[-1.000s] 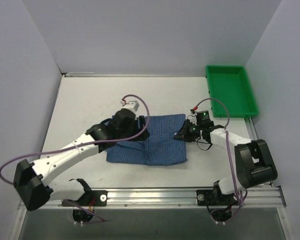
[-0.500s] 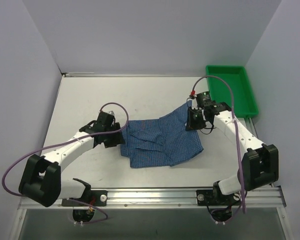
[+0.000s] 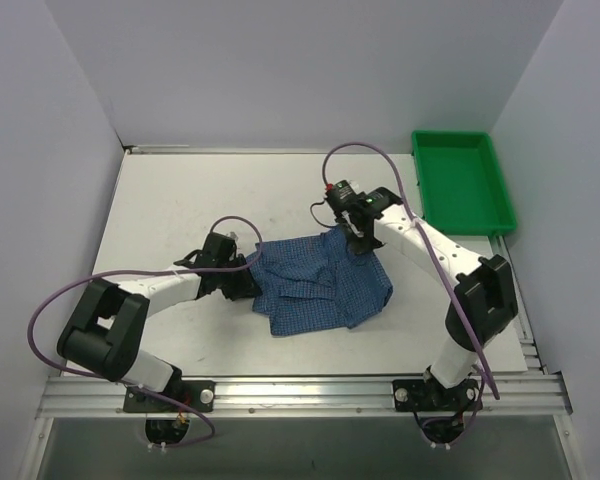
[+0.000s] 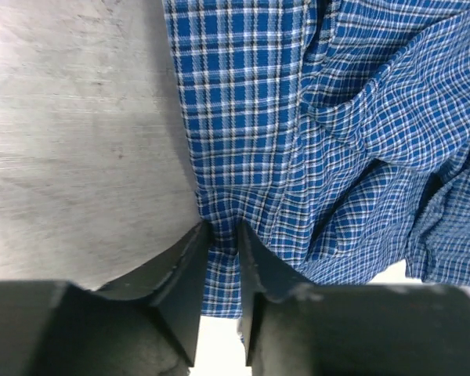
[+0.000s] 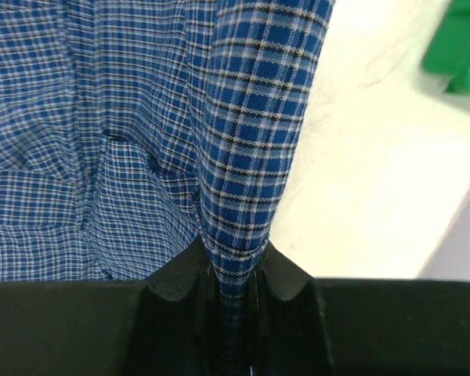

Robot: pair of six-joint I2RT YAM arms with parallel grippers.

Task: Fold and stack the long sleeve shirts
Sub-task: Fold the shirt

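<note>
Item: long sleeve shirt [image 3: 320, 282], blue fine-checked cloth, one piece; lies rumpled near the middle of the tabletop [image 3: 180, 200], a little toward 5 o'clock in the overhead view; several folds and creases cross it; no print or label on it can be read.

Container: green tray [image 3: 462, 185], at the tabletop's 2 o'clock corner, well apart from the shirt; a blurred green edge [image 5: 462, 39] shows at 1 o'clock in the right wrist view.

Left claw [image 3: 246, 283]: at the shirt's 9 o'clock edge, low on the tabletop; in its wrist view the claw [image 4: 222, 235] is nearly closed, a narrow strip of the shirt's [image 4: 337, 141] hem not yet gripped in the slit, bare tabletop [image 4: 78, 117] at 10 o'clock.

Right claw [image 3: 360, 232]: at the shirt's 1 o'clock corner; in its wrist view the claw [image 5: 231, 252] is clamped tight on a raised ridge of the shirt [image 5: 102, 117], cloth running up from it toward 12 o'clock, pale tabletop [image 5: 360, 157] at 3 o'clock.

Change: half a second ago the right claw stood further toward 3 o'clock, nearer the tray; it has since swung toward 10 o'clock, carrying its corner inward; the left claw has shifted slightly toward 3 o'clock; the shirt is narrower and more bunched; a second ago it lay as a flat rectangle.
</note>
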